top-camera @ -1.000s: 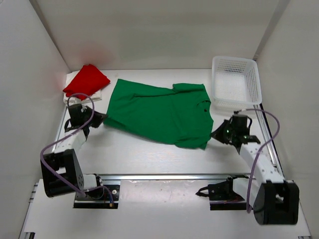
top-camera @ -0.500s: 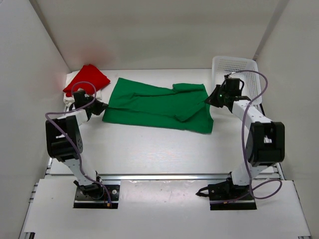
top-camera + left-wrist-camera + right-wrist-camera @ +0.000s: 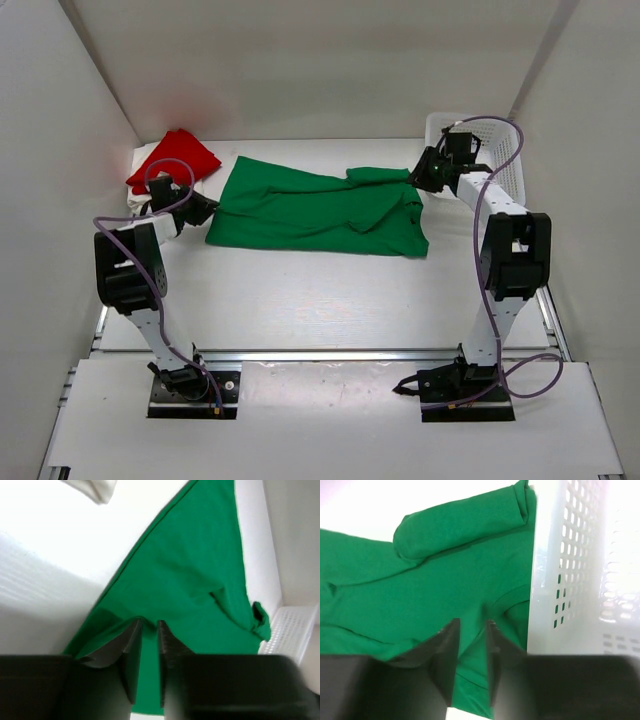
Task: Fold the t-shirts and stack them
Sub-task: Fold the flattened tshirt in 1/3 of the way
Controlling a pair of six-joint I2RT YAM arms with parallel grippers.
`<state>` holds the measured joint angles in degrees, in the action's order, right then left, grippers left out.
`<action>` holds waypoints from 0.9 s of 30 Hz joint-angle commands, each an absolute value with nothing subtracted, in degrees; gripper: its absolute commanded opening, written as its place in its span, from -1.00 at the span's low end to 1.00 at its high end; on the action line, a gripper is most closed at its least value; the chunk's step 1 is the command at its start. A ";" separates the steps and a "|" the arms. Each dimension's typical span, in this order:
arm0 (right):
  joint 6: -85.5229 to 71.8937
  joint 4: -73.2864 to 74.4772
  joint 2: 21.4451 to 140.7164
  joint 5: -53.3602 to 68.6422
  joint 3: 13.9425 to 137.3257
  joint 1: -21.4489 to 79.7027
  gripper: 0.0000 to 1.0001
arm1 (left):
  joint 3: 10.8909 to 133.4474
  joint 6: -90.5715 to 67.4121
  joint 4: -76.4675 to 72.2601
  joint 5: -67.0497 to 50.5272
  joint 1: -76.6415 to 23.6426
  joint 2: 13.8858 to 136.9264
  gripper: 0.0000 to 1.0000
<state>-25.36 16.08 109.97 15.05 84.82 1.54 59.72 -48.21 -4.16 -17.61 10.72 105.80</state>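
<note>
- Finds a green t-shirt [image 3: 320, 212] laid lengthwise across the middle of the white worktop [image 3: 300, 300], doubled over on itself into a long band, with the sleeve end toward the right.
- Notes creases and a loose flap over the right half of that band; the left half lies smoother.
- Picks out a rolled green sleeve in the right wrist view, just beside the wall of the white mesh basket [image 3: 512, 150].
- Places the basket in the far right corner, upright, with the right arm reaching past its near-left corner.
- Puts the left fingers [image 3: 136, 632] low at the left end of the green cloth, parted by a narrow slit with green showing through it; grip released.
- Puts the right fingers [image 3: 454, 632] raised above the right end of the same cloth, close to the basket wall, likewise parted by a narrow slit over green fabric; grip released.
- Cannot tell whether the left pair of tips touches the fabric.
- Marks a folded red t-shirt [image 3: 175, 160] in the far left corner, resting on a folded white t-shirt [image 3: 95, 487] whose pale edge peeks out beneath.
- Sets that small stack just beyond the left arm, near the green shirt's far-left corner but apart from it.
</note>
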 commanded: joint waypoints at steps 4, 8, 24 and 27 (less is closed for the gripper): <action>-24.52 14.07 103.55 13.45 83.51 3.42 -0.21 | 57.59 -45.53 -4.48 -16.97 12.22 97.76 -0.02; -25.57 10.30 93.71 12.12 70.73 5.35 -0.59 | 50.72 -44.91 -4.57 -15.56 12.48 92.20 -0.10; -32.07 -5.97 66.97 14.33 25.49 2.21 -0.22 | 37.53 -49.04 -8.34 -15.64 15.12 93.15 -0.02; -33.04 -9.04 69.51 14.94 23.65 0.09 -0.07 | 37.53 -51.93 -12.02 -15.73 14.68 95.62 -0.06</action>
<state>-31.88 -2.07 68.45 14.39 24.67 1.50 36.86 -49.43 -8.64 -17.04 15.14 93.10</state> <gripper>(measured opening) 0.457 0.477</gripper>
